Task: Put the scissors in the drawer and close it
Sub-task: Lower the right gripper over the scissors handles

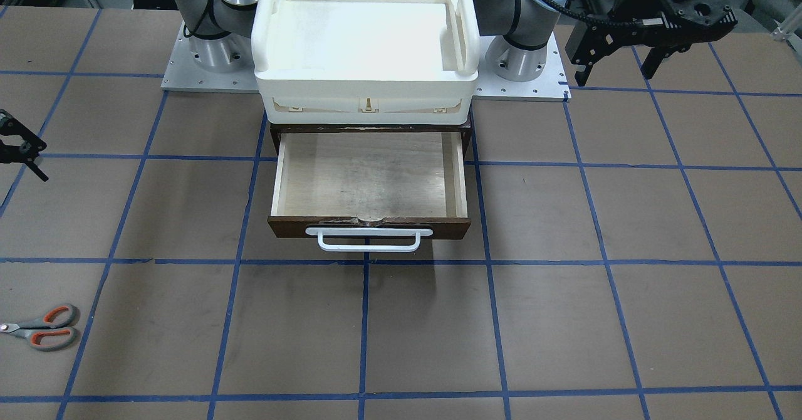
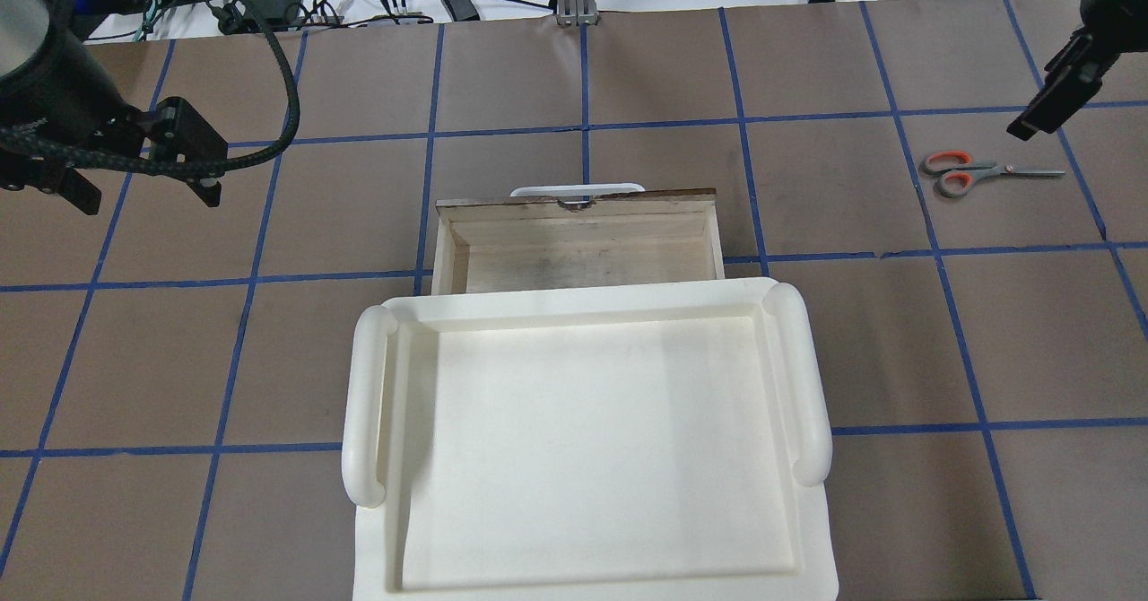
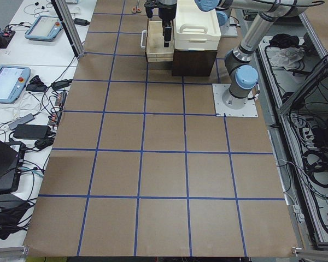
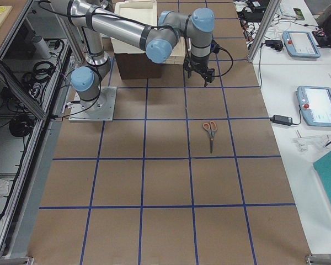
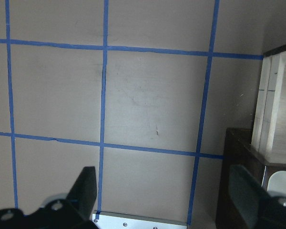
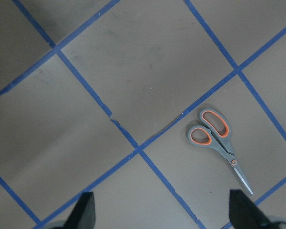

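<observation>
The scissors (image 1: 44, 329), with grey handles lined orange-red, lie closed and flat on the table, far to my right of the drawer; they also show in the overhead view (image 2: 973, 170), the exterior right view (image 4: 210, 130) and the right wrist view (image 6: 214, 136). The drawer (image 1: 369, 175) is pulled out and holds nothing; its plywood floor (image 2: 583, 256) is bare and its white handle (image 1: 368, 239) faces away from me. My right gripper (image 6: 162, 214) is open and empty, above the table near the scissors (image 2: 1045, 103). My left gripper (image 1: 617, 72) is open and empty, off to the drawer's other side (image 2: 148, 195).
A cream-white plastic bin (image 1: 366, 81) sits on top of the dark cabinet (image 5: 238, 162) above the drawer. Blue tape lines grid the brown table. Monitors and cables lie on the side benches beyond the table's edges (image 4: 314, 105).
</observation>
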`<state>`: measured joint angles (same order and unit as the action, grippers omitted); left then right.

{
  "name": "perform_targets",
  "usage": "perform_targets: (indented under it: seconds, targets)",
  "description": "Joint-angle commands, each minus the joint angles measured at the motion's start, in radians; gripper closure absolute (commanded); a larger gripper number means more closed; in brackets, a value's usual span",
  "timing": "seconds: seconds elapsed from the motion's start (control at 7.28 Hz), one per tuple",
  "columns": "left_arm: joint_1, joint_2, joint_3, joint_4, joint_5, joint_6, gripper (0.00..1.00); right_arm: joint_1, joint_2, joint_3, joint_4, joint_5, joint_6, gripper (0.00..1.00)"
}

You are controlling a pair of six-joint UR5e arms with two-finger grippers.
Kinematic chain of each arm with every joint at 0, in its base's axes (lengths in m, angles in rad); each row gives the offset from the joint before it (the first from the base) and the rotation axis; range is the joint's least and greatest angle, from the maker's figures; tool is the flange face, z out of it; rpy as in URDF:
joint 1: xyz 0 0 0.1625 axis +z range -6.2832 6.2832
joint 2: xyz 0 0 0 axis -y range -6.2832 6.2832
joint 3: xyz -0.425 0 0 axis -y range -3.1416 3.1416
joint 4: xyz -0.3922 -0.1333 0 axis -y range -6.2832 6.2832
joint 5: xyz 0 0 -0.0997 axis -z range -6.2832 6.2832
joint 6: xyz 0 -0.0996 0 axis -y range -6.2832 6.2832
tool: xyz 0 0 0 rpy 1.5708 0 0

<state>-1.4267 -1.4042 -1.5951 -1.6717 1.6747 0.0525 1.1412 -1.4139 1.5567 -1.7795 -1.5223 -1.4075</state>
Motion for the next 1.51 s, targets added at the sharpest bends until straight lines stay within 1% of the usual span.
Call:
perform_targets:
  seconds: [0.0, 0.14, 0.27, 0.41, 0.55, 0.69, 0.82, 0.96, 1.1, 1.24, 1.37]
  targets:
    - [0.002, -0.012, 0.001, 0.003, -0.001, 0.004, 0.0, -0.066, 0.088, 0.0, -0.055, 0.007, -0.27, 0.0]
    - [0.002, -0.025, 0.001, 0.001, -0.003, 0.0, 0.0, -0.069, 0.137, 0.0, -0.16, 0.002, -0.322, 0.0]
    - [0.002, -0.042, 0.003, 0.0, -0.003, -0.002, 0.0, -0.067, 0.168, 0.0, -0.223, -0.008, -0.335, 0.0]
    - [0.002, -0.056, 0.006, -0.002, -0.003, 0.0, 0.0, -0.069, 0.211, 0.002, -0.218, 0.001, -0.356, 0.0]
    - [-0.001, -0.074, 0.015, -0.002, -0.016, -0.005, 0.0, -0.071, 0.246, 0.002, -0.225, -0.001, -0.457, 0.0]
    - [-0.008, -0.096, 0.027, -0.002, -0.045, -0.019, 0.0, -0.071, 0.278, 0.002, -0.227, -0.005, -0.468, 0.0]
    - [-0.024, -0.108, 0.053, -0.006, -0.046, -0.049, 0.0, -0.071, 0.308, 0.0, -0.248, 0.004, -0.506, 0.0]
    - [-0.087, -0.131, 0.069, 0.006, -0.055, -0.101, 0.0, -0.071, 0.337, -0.001, -0.291, 0.007, -0.551, 0.0]
    - [-0.131, -0.159, 0.075, 0.039, -0.061, -0.097, 0.0, -0.078, 0.354, -0.001, -0.314, 0.005, -0.559, 0.0]
    - [-0.138, -0.174, 0.076, 0.04, -0.07, -0.083, 0.0, -0.093, 0.381, -0.013, -0.32, 0.005, -0.585, 0.0]
    - [-0.136, -0.174, 0.076, 0.04, -0.107, -0.035, 0.0, -0.095, 0.418, -0.015, -0.396, 0.005, -0.606, 0.0]
